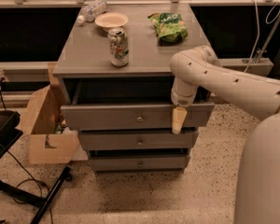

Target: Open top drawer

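Note:
The top drawer (pixel 137 118) of the grey chest is pulled partly out, and its dark inside shows under the chest top. A small round knob (pixel 139 118) sits at the centre of its front. My gripper (pixel 178 119) is at the drawer's right end. It hangs from the white arm (pixel 210 76) over the top edge of the drawer front, and its tan tip lies against the front face.
On the chest top stand a soda can (pixel 118 46), a white bowl (pixel 111 20), a plastic bottle (pixel 91 10) and a green chip bag (pixel 168 26). Two narrower drawers (pixel 139 140) below are closed. An open cardboard box (pixel 44 125) and a black stand (pixel 4 134) are on the left.

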`<state>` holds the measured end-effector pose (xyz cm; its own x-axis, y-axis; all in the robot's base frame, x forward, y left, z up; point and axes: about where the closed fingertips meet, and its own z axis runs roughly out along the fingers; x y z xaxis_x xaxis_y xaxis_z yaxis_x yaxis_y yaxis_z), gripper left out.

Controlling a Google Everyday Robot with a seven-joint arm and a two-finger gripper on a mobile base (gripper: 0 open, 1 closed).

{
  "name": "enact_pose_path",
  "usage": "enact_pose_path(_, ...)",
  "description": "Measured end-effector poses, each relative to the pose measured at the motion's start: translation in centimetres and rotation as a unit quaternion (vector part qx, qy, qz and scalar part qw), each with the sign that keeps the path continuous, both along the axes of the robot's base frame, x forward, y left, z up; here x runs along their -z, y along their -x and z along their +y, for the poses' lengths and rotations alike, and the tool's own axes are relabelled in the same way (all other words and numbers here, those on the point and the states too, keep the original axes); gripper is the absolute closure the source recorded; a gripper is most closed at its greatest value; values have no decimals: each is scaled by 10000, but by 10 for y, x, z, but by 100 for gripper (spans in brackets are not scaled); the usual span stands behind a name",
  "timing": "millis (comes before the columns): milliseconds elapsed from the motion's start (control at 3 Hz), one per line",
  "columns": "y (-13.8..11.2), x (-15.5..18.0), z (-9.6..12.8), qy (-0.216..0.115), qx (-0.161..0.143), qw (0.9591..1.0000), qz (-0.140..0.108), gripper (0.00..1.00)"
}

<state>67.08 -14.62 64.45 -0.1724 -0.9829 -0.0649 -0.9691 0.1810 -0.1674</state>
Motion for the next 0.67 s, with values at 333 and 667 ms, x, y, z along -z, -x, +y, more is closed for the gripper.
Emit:
enact_pose_path(333,0,0,0,0,0,10000,1,0)
enact_pose_path(667,0,9,-3,40,148,9996,216,0)
